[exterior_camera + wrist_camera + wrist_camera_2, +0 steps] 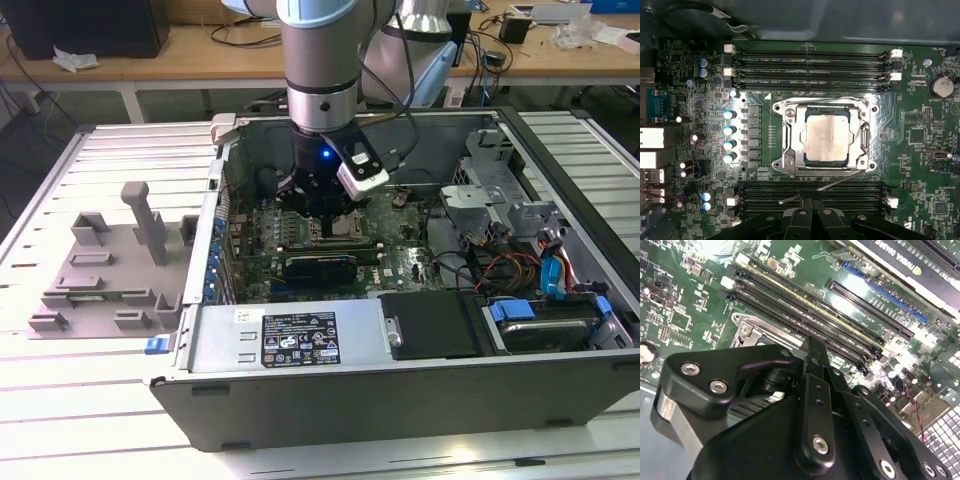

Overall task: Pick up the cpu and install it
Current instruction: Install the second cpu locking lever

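The small flat square cpu with the silvery top [827, 137] is being seen lying in the dark metal-framed socket [790, 140], right under the black gripper [322, 205], and its fingers are shut on nothing.

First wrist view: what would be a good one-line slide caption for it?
Silvery square cpu seated in the metal-framed motherboard socket on the green motherboard, black gripper poised beside it.

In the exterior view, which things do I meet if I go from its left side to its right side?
Grey plastic tray → claw over the cpu in the motherboard socket → black drive cover → blue latch at the case's right end.
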`<state>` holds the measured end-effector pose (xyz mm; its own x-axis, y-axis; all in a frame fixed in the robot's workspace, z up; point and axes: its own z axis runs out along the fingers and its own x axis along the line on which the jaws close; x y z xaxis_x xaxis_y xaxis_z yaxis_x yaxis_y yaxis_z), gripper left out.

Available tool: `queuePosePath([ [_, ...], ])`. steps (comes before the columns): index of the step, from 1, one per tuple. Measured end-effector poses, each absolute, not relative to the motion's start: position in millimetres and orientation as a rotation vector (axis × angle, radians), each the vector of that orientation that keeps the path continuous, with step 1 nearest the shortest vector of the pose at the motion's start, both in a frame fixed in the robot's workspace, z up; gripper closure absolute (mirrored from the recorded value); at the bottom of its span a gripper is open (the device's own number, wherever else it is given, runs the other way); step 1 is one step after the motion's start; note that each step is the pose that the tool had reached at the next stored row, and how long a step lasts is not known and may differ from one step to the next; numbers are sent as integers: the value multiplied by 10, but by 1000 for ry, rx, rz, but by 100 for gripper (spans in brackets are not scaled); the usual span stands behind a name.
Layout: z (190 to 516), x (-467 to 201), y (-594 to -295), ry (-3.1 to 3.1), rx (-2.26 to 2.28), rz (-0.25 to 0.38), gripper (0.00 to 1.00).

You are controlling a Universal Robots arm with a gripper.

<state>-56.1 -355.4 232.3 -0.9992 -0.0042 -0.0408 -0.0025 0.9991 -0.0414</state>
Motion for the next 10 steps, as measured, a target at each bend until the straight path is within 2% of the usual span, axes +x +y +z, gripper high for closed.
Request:
queuePosePath([
  [10, 2222, -565, -3559, 3099, 122, -67, 89],
])
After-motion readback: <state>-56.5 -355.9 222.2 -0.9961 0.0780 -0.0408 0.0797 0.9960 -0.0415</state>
